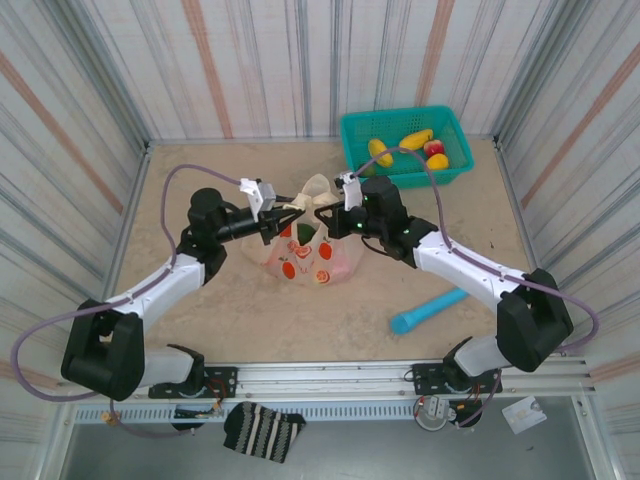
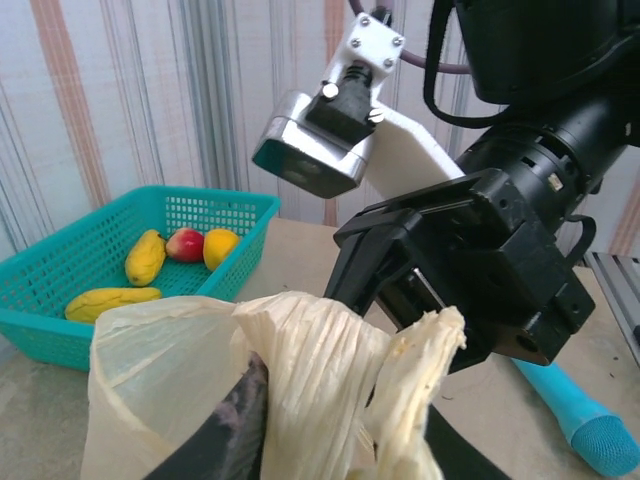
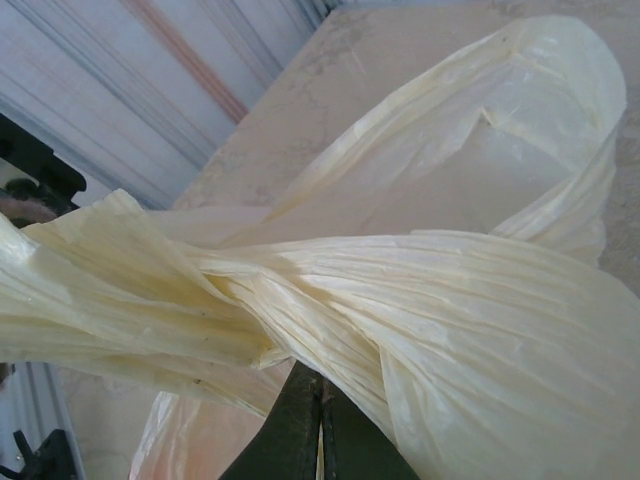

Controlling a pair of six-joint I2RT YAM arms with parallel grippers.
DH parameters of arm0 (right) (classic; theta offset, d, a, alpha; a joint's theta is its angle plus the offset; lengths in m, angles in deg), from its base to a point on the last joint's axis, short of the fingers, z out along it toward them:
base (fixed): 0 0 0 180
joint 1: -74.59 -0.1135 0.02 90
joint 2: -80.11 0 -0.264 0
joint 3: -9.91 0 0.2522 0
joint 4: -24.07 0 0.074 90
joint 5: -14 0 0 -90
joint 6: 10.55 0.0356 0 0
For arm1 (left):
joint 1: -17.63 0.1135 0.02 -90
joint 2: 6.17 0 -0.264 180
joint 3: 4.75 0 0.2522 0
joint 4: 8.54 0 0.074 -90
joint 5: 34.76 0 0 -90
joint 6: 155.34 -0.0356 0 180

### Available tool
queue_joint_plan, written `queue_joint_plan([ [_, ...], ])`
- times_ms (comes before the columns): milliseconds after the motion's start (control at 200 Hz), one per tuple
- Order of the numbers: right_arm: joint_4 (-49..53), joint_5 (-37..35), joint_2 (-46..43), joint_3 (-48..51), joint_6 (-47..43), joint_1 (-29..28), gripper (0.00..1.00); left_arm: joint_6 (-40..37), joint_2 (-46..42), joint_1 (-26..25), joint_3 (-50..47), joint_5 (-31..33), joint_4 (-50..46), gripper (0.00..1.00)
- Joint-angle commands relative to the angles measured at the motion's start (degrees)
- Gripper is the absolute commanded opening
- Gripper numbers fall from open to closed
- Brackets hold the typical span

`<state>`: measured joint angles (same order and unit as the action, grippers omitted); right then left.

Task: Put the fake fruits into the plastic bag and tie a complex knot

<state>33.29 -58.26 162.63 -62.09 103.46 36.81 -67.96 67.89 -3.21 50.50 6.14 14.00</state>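
Right tool (image 1: 322, 213) at bag (image 1: 305, 255), basket (image 1: 412, 178) beyond

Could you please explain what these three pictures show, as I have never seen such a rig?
This is a robot: a left arm and a right arm bolted to a table, each ending in a two-finger gripper. One picture looks down from above; the other two come from cameras on the wrists. On the table lie a plastic bag printed with citrus slices, a teal basket holding fake fruits, and a blue stick. The right gripper is shut and seems to pinch the bag's twisted handle; the left gripper also reaches it, its grip unclear.
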Motion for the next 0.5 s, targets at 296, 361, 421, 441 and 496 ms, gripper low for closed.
queue_joint_plan([
  [296,0.9,2.1,1.8,-4.1,0.6,-0.4,0.0,-2.3,2.7,-0.4,4.0,2.0,-3.0,0.44],
  [361,0.8,2.1,2.1,-4.3,0.5,-0.6,0.0,-1.6,3.4,-0.4,4.6,2.9,-2.9,0.45],
  [421,0.7,2.0,2.3,-4.4,0.4,-0.7,0.0,-0.8,3.5,-0.5,4.7,3.9,-2.3,0.45],
  [441,0.6,2.0,2.4,-4.4,0.4,-0.7,0.0,-0.7,3.5,-0.4,4.7,4.1,-2.0,0.45],
  [496,0.3,2.1,2.6,-4.4,0.4,-0.9,0.0,-0.3,3.6,-0.5,4.7,4.4,-1.7,0.44],
])
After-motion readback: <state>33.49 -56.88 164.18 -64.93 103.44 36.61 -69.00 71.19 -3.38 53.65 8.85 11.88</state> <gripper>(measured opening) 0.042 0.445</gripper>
